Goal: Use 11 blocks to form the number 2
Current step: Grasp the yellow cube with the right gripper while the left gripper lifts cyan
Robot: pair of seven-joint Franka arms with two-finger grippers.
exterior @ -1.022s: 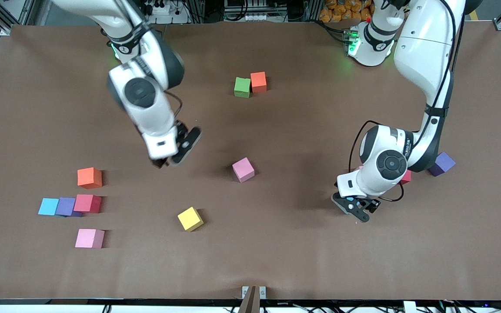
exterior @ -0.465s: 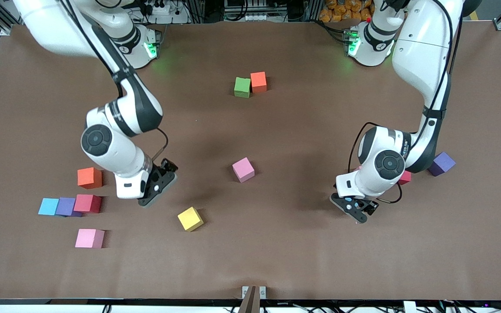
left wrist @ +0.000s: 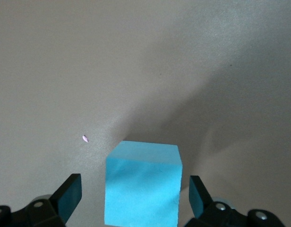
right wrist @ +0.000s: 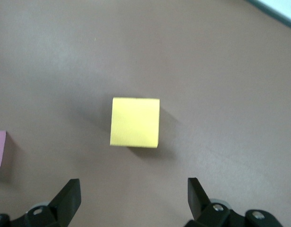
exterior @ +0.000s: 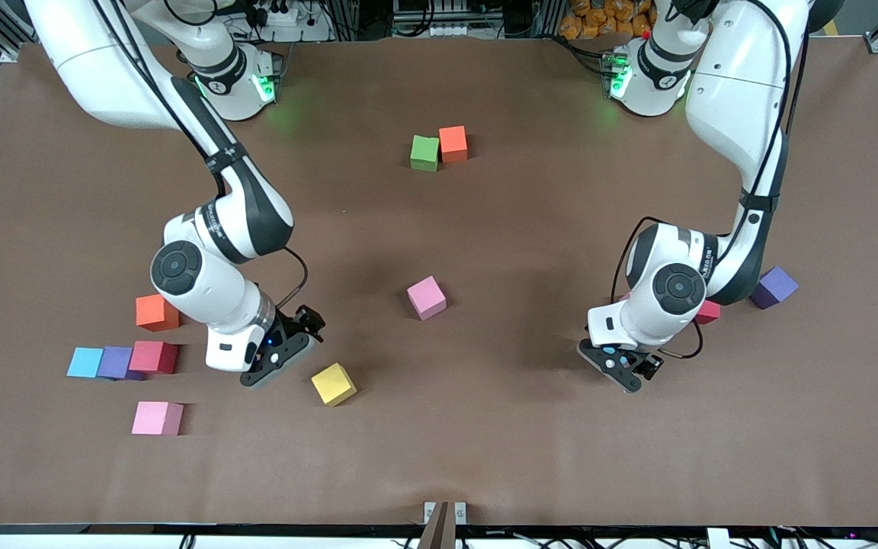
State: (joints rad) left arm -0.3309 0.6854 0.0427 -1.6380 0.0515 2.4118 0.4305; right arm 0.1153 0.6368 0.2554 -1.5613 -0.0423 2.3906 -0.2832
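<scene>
While no 2 is formed yet, the foam cubes lie scattered on the matte brown tabletop (exterior: 500,457), all soft-edged and equal in size. The green block (exterior: 424,152) touches an orange block (exterior: 453,143) near our bases, and a pink block (exterior: 427,296) sits mid-table. A blue block (exterior: 85,362), purple block (exterior: 114,362) and red block (exterior: 154,356) sit in a row at my right arm's end.

My right gripper (exterior: 277,358) is wide open and well above the table, just short of the yellow block (exterior: 333,383). It has swung down from mid-table in the last second.

My left gripper (exterior: 622,371) has hardly moved and is also wide open. Its wrist view shows a cyan block (left wrist: 142,182) between the fingers (left wrist: 70,191), with gaps on both sides.
</scene>
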